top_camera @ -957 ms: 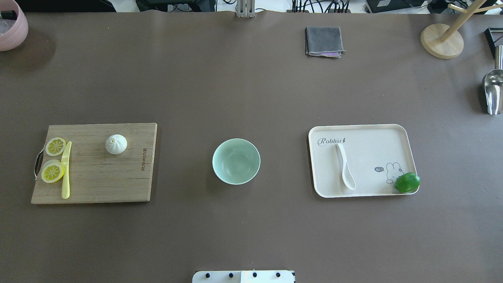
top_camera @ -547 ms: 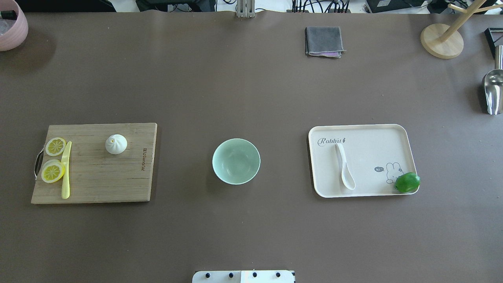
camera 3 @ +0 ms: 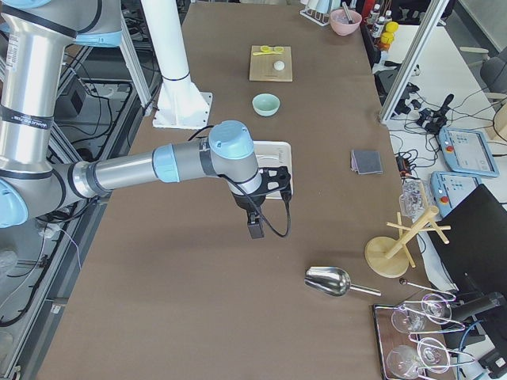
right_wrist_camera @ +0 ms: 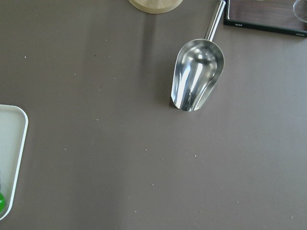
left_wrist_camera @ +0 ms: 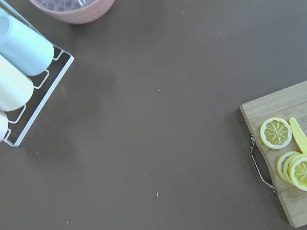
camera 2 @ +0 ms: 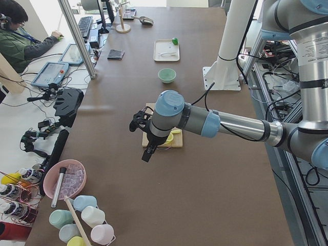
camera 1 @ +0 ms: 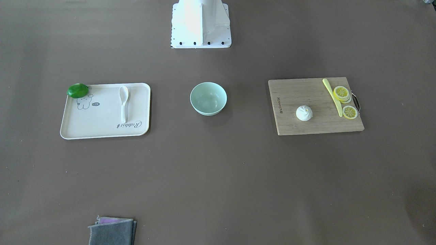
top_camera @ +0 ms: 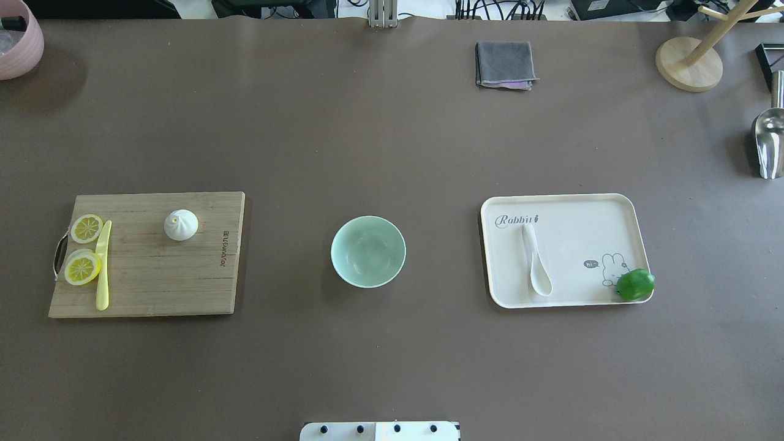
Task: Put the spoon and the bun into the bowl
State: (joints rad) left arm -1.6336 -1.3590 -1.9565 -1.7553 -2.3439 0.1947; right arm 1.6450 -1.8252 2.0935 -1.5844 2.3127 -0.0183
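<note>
step: none begun | spoon (top_camera: 535, 260), bun (top_camera: 181, 225) outside bowl (top_camera: 368, 251) | left gripper (camera 2: 147, 154), right gripper (camera 3: 255, 228): aperture can't tell | next: reach spoon

Place: a robotics lab, no doubt about it.
Arms: two grey-and-blue industrial arms (camera 2: 220, 123) reach out from beside a white column (camera 3: 170, 55) at the edge of the surface (top_camera: 392, 153).
Operator: a person in a headset (camera 2: 15, 31) sits at a keyboard on the side bench.
Controls: teach pendants (camera 3: 469, 152) lie there, red stop button showing.
Frame: an aluminium profile post (camera 2: 78, 38) rises at the edge, and cables (top_camera: 490, 9) bunch along the far side.
Props: bowl (top_camera: 368, 251), tray (top_camera: 612, 208) and cutting board (top_camera: 159, 288) sit in a row, well apart.
</note>
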